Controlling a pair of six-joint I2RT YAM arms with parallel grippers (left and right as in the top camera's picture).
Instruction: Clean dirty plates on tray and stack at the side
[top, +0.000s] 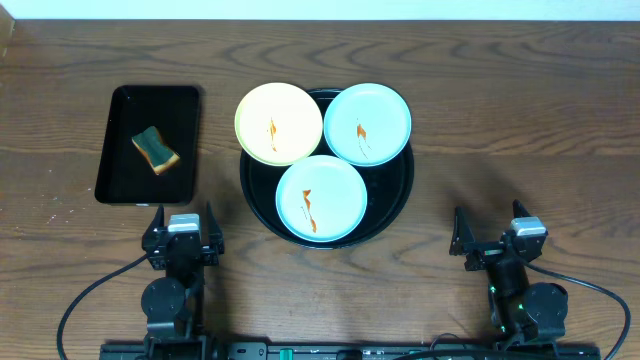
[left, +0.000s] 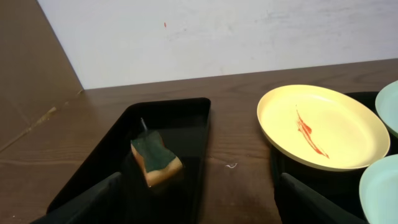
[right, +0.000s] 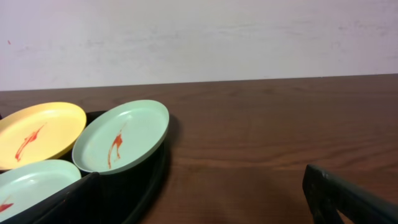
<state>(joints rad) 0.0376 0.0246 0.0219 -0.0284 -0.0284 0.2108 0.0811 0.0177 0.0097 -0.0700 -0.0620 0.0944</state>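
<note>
Three dirty plates sit in the round black tray (top: 396, 186), each with an orange-brown smear. The pale yellow plate (top: 278, 122) is at the back left, one light blue plate (top: 368, 123) at the back right, another blue plate (top: 320, 198) in front. My left gripper (top: 184, 213) rests open near the table's front edge, left of the tray. In the left wrist view its open gripper (left: 199, 205) frames the sponge (left: 155, 158) and the yellow plate (left: 323, 127). My right gripper (top: 488, 225) stands open to the tray's right, holding nothing. The right wrist view shows that gripper (right: 202, 202) beside the blue plate (right: 121, 137).
A rectangular black tray (top: 128, 178) lies at the left with a green-and-yellow sponge (top: 155, 150) on it. Bare brown wood stretches to the right of the round tray. A pale wall closes off the far side of the table.
</note>
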